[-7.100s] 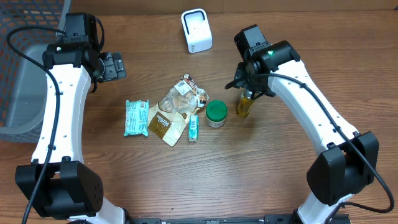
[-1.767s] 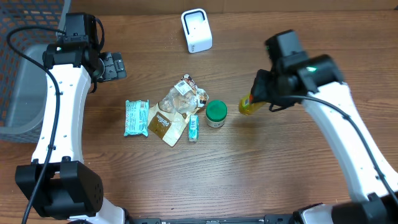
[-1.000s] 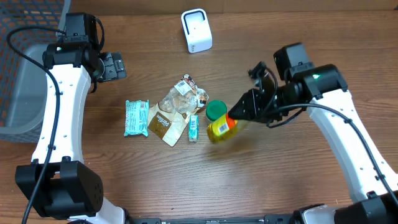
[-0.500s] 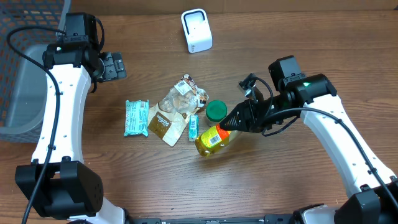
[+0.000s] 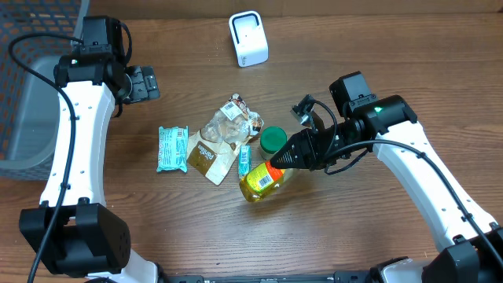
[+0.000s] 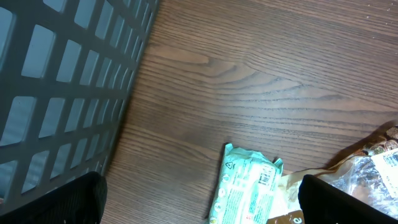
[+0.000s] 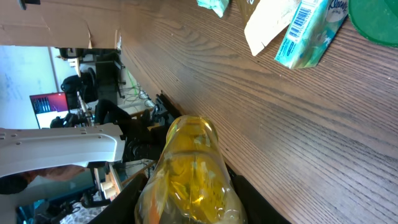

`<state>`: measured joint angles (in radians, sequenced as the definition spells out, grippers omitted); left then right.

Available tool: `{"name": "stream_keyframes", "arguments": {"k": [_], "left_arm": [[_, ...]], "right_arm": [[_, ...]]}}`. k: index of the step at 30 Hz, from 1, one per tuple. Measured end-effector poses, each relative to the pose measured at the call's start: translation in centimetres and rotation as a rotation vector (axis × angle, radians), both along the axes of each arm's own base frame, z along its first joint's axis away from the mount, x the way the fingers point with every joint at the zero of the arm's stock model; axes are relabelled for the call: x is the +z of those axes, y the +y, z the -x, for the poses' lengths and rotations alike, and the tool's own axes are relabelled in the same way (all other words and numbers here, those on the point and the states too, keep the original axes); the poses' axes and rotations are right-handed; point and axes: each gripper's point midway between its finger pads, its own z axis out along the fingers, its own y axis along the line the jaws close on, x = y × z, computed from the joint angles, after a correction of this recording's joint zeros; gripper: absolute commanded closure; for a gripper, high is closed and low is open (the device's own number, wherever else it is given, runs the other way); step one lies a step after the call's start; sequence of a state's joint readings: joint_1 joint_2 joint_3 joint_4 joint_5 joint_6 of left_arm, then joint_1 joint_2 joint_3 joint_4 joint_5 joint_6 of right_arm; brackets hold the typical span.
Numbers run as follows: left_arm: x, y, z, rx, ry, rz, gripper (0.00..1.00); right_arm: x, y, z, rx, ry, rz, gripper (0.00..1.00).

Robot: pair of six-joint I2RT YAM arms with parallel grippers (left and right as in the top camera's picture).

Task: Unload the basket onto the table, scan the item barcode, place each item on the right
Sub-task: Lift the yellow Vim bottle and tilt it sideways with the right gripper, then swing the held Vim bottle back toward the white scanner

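Bottle (image 5: 262, 180) slants diagonally, base pointing lower-left overhead.

We look down on a brown wooden table (image 6: 261, 81): dark grey lattice plastic basket (image 6: 56, 87) left, teal plastic-wrapped packet (image 6: 245, 183) low centre, crinkly clear bag (image 6: 373, 165) right, black fingertips (image 6: 65, 199) wide apart.

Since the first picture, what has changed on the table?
The right gripper has lifted the yellow bottle from its place right of the green-lidded jar, tipped it on its side and carried it left, to the robot's side of the jar. The left gripper, the snack packets and the white scanner stayed put.
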<state>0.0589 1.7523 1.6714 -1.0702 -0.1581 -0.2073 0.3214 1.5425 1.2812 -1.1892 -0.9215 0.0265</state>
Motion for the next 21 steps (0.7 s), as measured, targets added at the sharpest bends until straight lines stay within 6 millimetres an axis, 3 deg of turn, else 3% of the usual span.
{"name": "stream_keyframes", "arguments": {"k": [9,10,12,21], "left_arm": [[0.0,0.0,-0.01,0.0,0.0,0.0,0.0],[0.0,0.0,0.0,0.0,0.0,0.0,0.01],[0.0,0.0,0.0,0.0,0.0,0.0,0.0],[0.0,0.0,0.0,0.0,0.0,0.0,0.0]], "right_arm": [[0.08,0.04,0.02,0.001,0.002,-0.006,0.84],[0.08,0.05,0.05,0.001,0.003,-0.005,0.79],[0.09,0.06,0.04,0.001,0.002,-0.006,0.77],[0.09,0.05,0.05,0.001,0.003,-0.006,0.77]]}}
